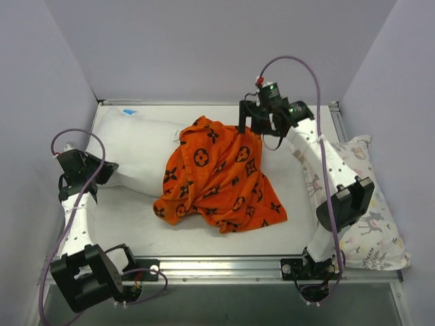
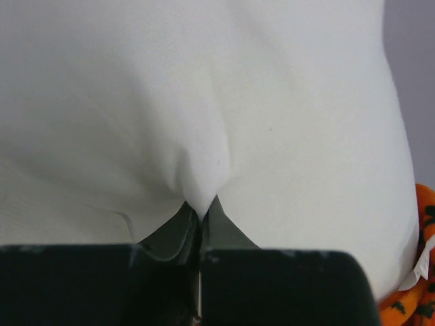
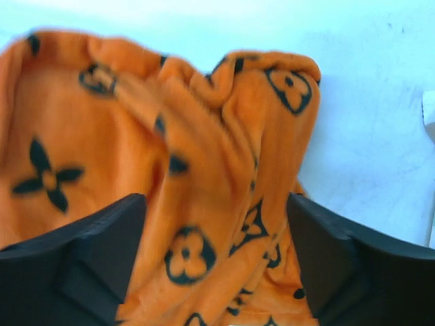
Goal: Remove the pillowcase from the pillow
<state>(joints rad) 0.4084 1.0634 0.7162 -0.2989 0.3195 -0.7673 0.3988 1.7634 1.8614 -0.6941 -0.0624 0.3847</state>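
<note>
The plain white pillow (image 1: 139,153) lies at the back left of the table. The orange pillowcase (image 1: 217,176) with black motifs is bunched over its right end and spreads onto the table. My left gripper (image 1: 103,174) is at the pillow's left end, shut on a pinch of white pillow cloth (image 2: 201,193). The pillowcase edge (image 2: 416,299) and a white tag (image 2: 423,261) show at the right of the left wrist view. My right gripper (image 1: 249,126) is open over the pillowcase's far right corner. Orange cloth (image 3: 204,204) lies between its fingers (image 3: 88,258).
A white pillow with pastel animal print (image 1: 370,207) lies along the right edge, under the right arm. Lilac walls close the table on the left, back and right. A small blue mark (image 1: 129,111) is at the back left. A metal rail (image 1: 217,261) runs along the front edge.
</note>
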